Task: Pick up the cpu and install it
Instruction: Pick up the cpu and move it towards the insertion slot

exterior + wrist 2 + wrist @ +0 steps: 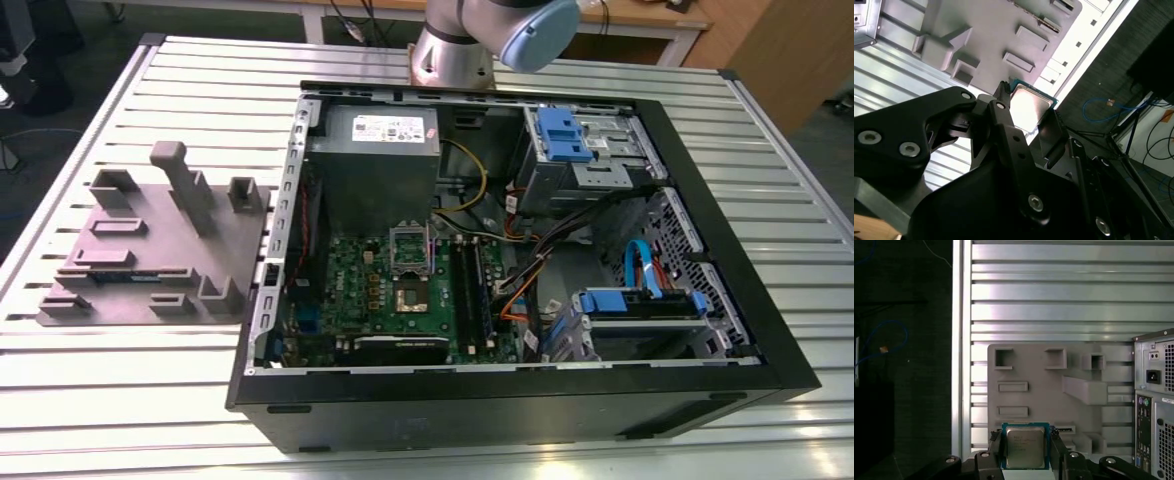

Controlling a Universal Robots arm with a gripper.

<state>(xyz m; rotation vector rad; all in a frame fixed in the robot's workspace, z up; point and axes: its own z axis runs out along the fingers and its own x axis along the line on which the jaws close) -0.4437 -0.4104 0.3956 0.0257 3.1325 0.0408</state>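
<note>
The cpu (1025, 447) (1030, 104) is a flat square chip with a shiny silver top and a thin blue-green rim. It hangs between the black fingers (996, 452) of my gripper (1025, 454) (1029, 119), which is shut on its two opposite edges. In both wrist views it is held well above the grey fixture tray (1054, 390) (994, 35). In the exterior view the dark motherboard socket (410, 297) lies inside the open computer case, its metal frame (407, 248) flipped up. The arm (467, 40) rises out of the exterior view at the back of the table.
The open black computer case (747, 330) lies on a slatted metal table (120, 400), with the tray (154, 250) to the exterior view's left of it. A grey box with a white label (380, 150), cables and blue drive bays (574, 135) crowd the case around the socket.
</note>
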